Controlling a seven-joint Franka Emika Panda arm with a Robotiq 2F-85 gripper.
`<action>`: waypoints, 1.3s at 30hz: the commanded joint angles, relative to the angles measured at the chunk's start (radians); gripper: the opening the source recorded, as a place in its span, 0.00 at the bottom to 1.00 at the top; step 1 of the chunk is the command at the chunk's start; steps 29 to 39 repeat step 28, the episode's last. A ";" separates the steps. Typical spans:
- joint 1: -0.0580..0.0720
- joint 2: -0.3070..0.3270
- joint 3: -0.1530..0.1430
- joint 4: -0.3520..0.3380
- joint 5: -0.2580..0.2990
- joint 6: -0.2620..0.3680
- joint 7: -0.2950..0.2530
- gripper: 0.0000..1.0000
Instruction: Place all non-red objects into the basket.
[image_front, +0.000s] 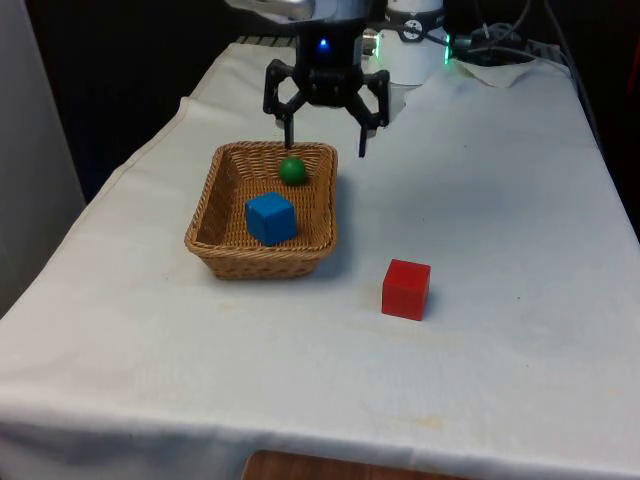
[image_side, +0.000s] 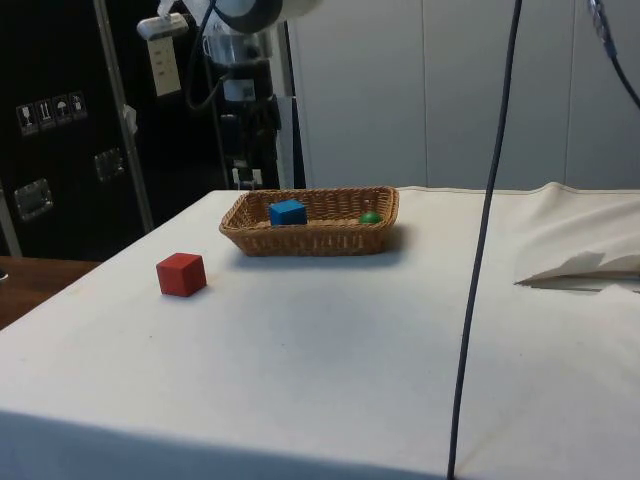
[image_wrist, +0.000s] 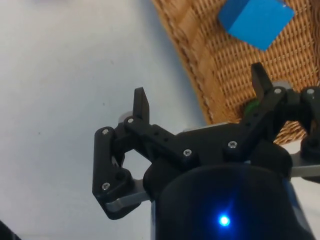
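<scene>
The jaws (image_front: 326, 132) are being held spread wide and empty high above the near part of the basket's right side, one finger over the basket's interior and the other outside it, over the surface (image_front: 480, 230). In the wrist view the same straddle is being shown: one fingertip (image_wrist: 258, 80) lies over the woven floor, the other fingertip (image_wrist: 140, 102) over the white cloth beside the basket wall (image_wrist: 195, 65).

The task items are being located as follows, all relative to the basket. The blue cube (image_front: 270, 218) is resting inside the basket, near its middle. The green ball (image_front: 292, 170) is resting inside the basket, near the far wall, well behind the inner finger. In the side view both items are being seen below the rim line: the blue cube (image_side: 287, 211) and the green ball (image_side: 370, 216). The red cube (image_front: 406, 289) is standing on the surface outside the basket, on the near side of it and towards the front view's right, well apart from the jaws.

By judgement, no non-red item is being left outside the basket, so the sorting appears complete. The deciding relation is that the only item outside the basket is red; it lies nearer the camera than the jaws and is to be left untouched. A clear upward retreat is being indicated, since the inner finger stands high up and well away from the green ball.
</scene>
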 joint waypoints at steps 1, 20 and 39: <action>0.011 -0.011 -0.002 -0.004 -0.013 -0.012 0.013 1.00; 0.024 -0.114 0.042 -0.033 -0.026 -0.090 0.036 1.00; 0.021 -0.143 0.067 -0.044 -0.022 -0.106 0.037 1.00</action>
